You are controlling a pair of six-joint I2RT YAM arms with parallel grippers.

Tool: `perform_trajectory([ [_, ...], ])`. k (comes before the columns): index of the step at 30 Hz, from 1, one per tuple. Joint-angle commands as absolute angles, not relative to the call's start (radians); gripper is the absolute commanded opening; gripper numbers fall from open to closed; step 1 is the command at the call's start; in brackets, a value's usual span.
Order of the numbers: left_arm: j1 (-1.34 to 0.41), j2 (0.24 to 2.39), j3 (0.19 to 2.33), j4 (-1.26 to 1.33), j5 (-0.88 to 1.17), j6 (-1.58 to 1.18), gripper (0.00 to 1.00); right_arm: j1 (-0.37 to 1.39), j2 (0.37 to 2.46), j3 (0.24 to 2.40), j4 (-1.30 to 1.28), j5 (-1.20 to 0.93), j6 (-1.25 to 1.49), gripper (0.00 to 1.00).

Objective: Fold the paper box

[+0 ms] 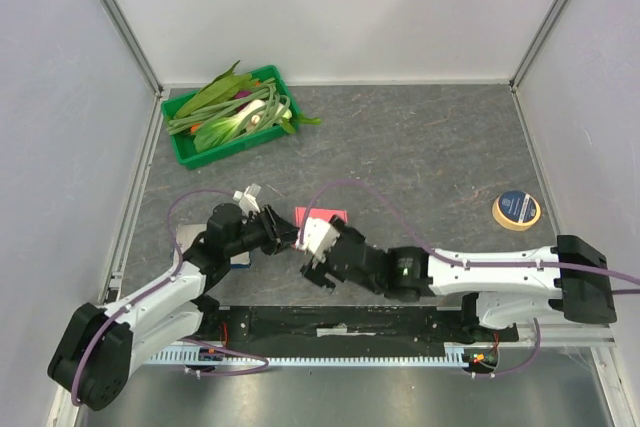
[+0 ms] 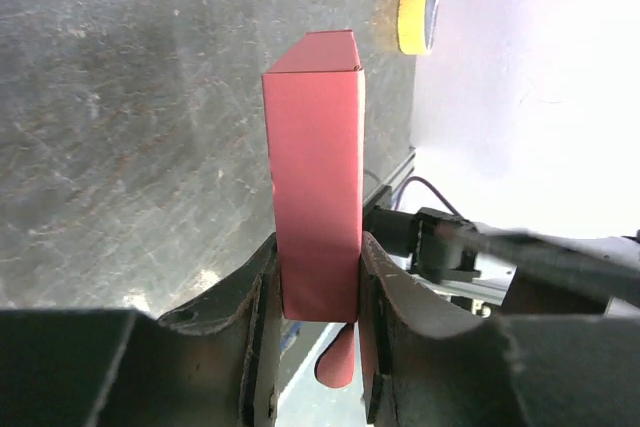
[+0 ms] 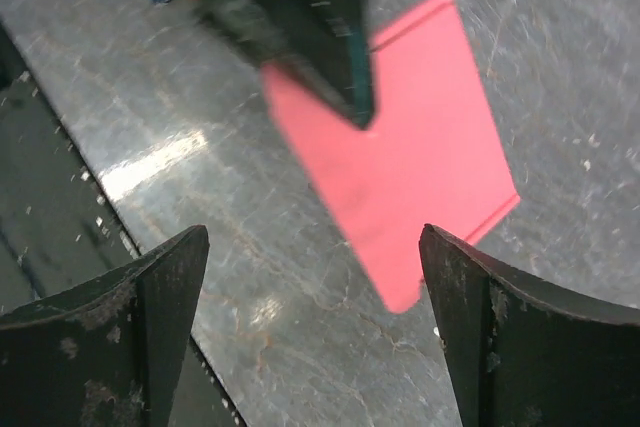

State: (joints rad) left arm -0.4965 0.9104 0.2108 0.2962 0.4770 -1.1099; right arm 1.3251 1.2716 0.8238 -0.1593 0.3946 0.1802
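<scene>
Forming a slim pink-red sleeve, the paper box (image 2: 315,197) sits pinched between left fingers (image 2: 250,332); right fingers (image 3: 150,317) gape apart.

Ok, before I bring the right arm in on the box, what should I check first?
1. Left gripper holding the paper box: ok, the box is pinched from both sides.
2. Right gripper open: ok, jaws wide apart.
3. Right gripper clear of the box: ok, no contact seen in the right wrist view.
4. End flaps tucked in: cannot tell. The left wrist view shows a squared sleeve with a rounded tab below it.
5. Tape roll and green tray out of the path: ok, both are far from the grippers.
</scene>
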Motion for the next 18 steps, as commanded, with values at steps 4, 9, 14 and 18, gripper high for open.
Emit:
perform_trajectory([
  [4, -0.482, 0.809, 0.252, 0.192, 0.564, -1.327, 0.19, 1.58, 1.393, 0.934, -0.224, 0.886, 0.008, 0.95],
  [9, -0.477, 0.733, 0.209, 0.189, 0.578, -1.469, 0.19, 1.649, 1.535, 0.995, -0.233, 1.21, -0.044, 0.94],
  [14, -0.476, 0.664, 0.132, 0.232, 0.598, -1.562, 0.19, 1.651, 1.557, 0.988, -0.173, 1.308, -0.132, 0.88],
  [18, -0.474, 0.64, 0.114, 0.233, 0.617, -1.589, 0.19, 1.652, 1.551, 0.966, -0.121, 1.283, -0.233, 0.75],
])
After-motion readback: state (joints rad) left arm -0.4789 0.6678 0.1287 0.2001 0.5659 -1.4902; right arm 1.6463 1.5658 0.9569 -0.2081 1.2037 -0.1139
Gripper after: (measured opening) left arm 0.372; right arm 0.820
